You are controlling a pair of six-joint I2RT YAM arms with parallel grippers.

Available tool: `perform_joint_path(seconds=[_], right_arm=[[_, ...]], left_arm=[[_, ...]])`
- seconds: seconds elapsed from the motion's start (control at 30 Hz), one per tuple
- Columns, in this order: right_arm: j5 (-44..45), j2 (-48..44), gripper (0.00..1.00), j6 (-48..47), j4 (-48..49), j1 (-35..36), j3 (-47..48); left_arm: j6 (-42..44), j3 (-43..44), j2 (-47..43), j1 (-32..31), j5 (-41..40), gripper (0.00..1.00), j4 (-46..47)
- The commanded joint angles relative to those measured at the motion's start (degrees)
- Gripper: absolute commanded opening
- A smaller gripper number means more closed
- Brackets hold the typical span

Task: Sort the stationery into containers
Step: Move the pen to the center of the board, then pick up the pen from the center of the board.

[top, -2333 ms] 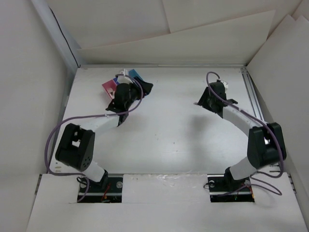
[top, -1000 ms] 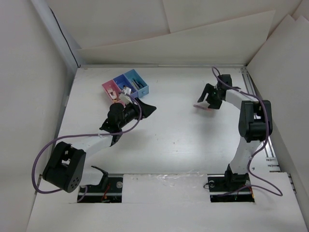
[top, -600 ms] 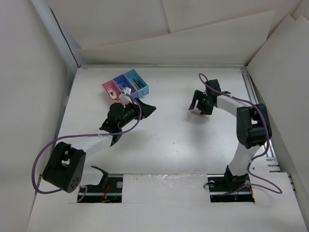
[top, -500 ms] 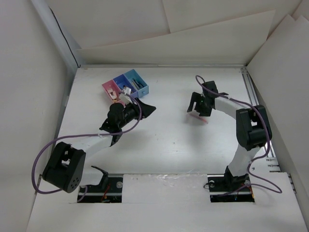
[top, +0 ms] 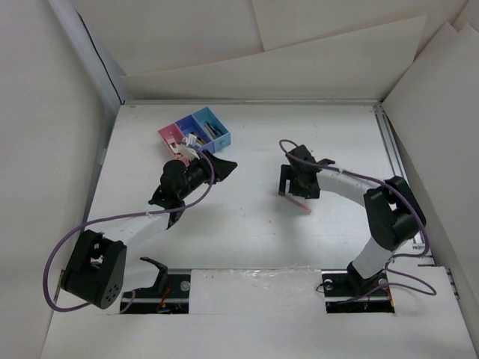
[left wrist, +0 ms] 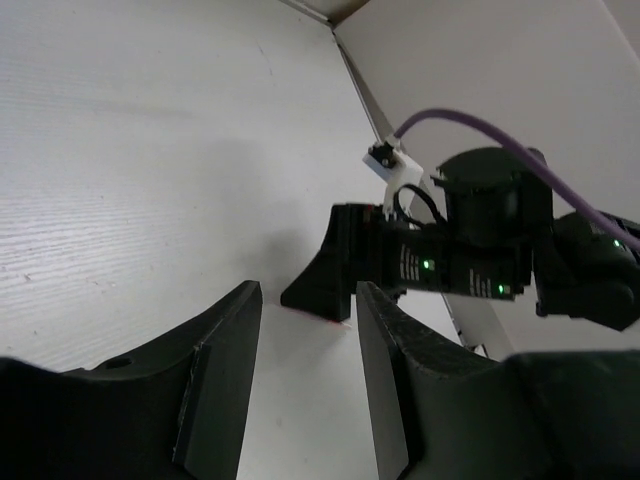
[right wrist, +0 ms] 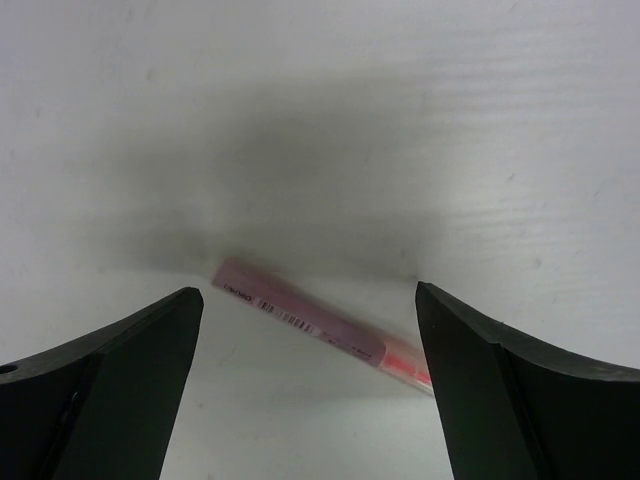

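We see the pink-red pen (right wrist: 320, 325) lying flat on the white bench (top: 247, 224), right of the middle and well apart from the containers. In the right wrist view it is a slim stick set at a slant. Its left part is pale pink with a small strip of dark print, and its right end is a stronger orange-red. The print is too small for us to read.

The right tool (right wrist: 305, 292) hangs over the pen with its jaws spread wide, one dark finger (right wrist: 110, 380) on each side, and neither touches the pen. From above, the pen (top: 299, 202) shows as a short pink line just under the right tool (top: 293, 191).

The containers (top: 194, 133) stand at the far left of the bench, three bins joined in a row: pink (top: 166, 137), dark blue (top: 185, 127) and light blue (top: 213, 126). Small items lie in them, but we cannot tell which.

The left tool (top: 223, 166) is just near of the bins and points right. In its wrist view the left tool (left wrist: 307, 300) has its jaws partly apart with nothing between them.
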Motion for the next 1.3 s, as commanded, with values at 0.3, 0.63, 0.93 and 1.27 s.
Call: perform_joint_path(seconds=[0.3,0.63,0.93,1.27], right_arm=[[4.61,-4.64,0.92,5.39,-5.48,12.48,-2.97],[3.20,-2.35,0.45,9.42,-4.33,18.27,-5.25],[5.66,0.37,0.04,12.59,-3.10,20.92,-5.26],[1.38,-6.65,0.00,8.21,3.66,15.74,0.19]], left_arm=[[0.33,-0.36,-1.40,0.72,2.32,0.35,2.22],[0.94,-0.89,-5.00,0.72,1.00,0.35,0.55],[1.47,-0.36,-4.48,0.72,0.39,0.34,-1.47],[2.00,0.17,-6.23,0.72,-2.25,0.34,-3.58]])
